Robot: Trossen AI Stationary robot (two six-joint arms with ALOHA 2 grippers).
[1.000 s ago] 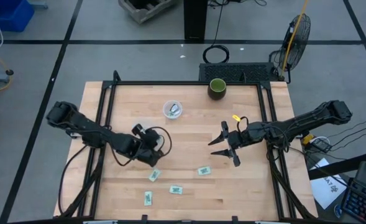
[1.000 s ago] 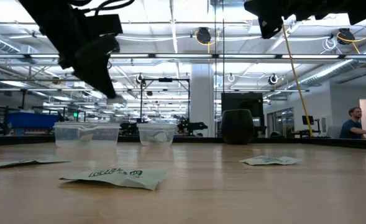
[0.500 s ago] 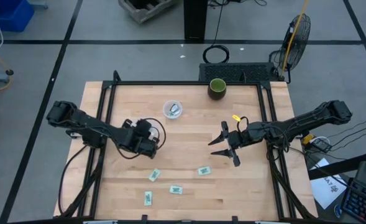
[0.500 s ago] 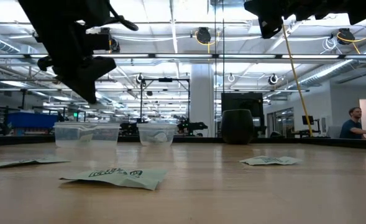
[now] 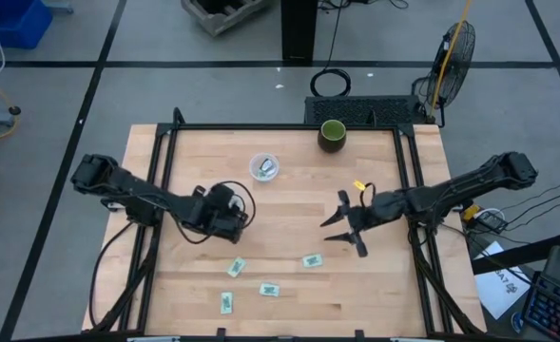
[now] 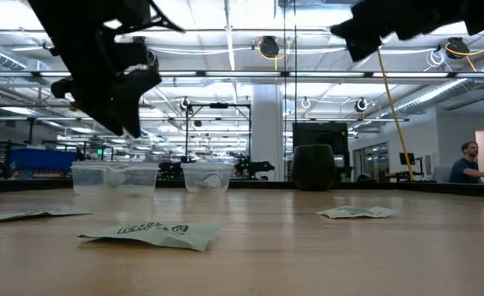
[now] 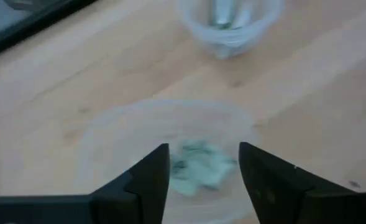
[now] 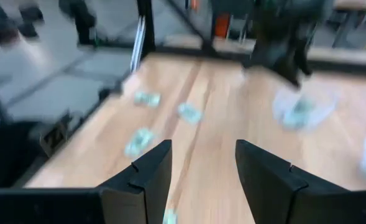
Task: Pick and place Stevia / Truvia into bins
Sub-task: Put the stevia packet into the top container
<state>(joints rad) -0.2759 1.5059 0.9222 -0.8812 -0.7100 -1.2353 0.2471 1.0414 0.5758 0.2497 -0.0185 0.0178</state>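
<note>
My left gripper [image 7: 201,149] [image 5: 230,217] hangs open above the wider clear tub [image 7: 164,143] [image 6: 114,177], where one Stevia sachet [image 7: 198,168] lies on the bottom. The round cup [image 5: 263,168] [image 7: 227,22] stands farther back with sachets inside. Several more sachets lie flat on the table toward its near edge [image 5: 236,268] [image 5: 269,289] [image 5: 226,303] [image 5: 312,259]. My right gripper [image 5: 329,228] [image 8: 201,144] hovers open right of centre, just beyond the sachet [image 5: 312,259], with nothing between its fingers.
A dark green cup [image 5: 332,134] [image 6: 314,167] stands at the table's far edge. A black frame [image 5: 162,171] runs along the table's sides. A fan [image 5: 455,47] stands on the floor beyond the far right corner. A person [image 6: 469,160] sits far off in the room.
My left gripper has shifted a little over the clear tub. It has then opened, and a sachet now lies in the tub. My right gripper has shifted slightly toward the near edge.
</note>
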